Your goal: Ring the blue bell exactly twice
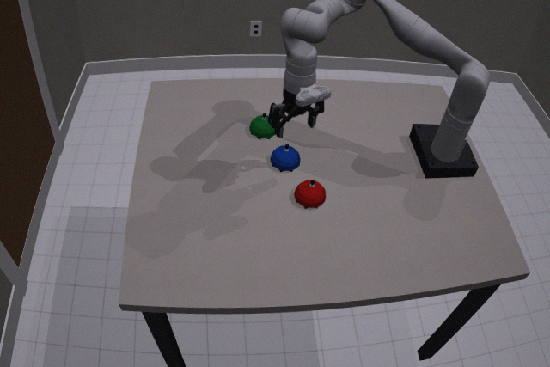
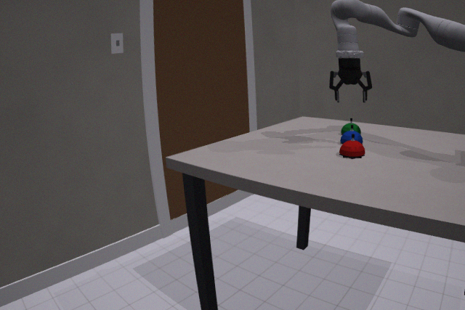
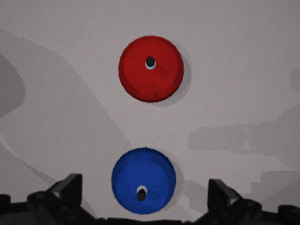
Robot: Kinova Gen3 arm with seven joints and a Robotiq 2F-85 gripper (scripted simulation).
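Observation:
The blue bell (image 1: 284, 157) stands in the middle of a row of three bells on the table, its small black button up. It shows in the wrist view (image 3: 143, 180) near the bottom edge and in the exterior view (image 2: 351, 136). My gripper (image 1: 296, 125) (image 2: 350, 97) is open and empty and hangs well above the table, over the blue bell, toward the red one. Its two fingertips frame the blue bell at the bottom of the wrist view (image 3: 145, 211).
A green bell (image 1: 262, 125) stands behind the blue one, close under the left finger in the top view. A red bell (image 1: 309, 192) (image 3: 150, 68) stands in front. The arm's black base (image 1: 442, 151) sits at the table's right.

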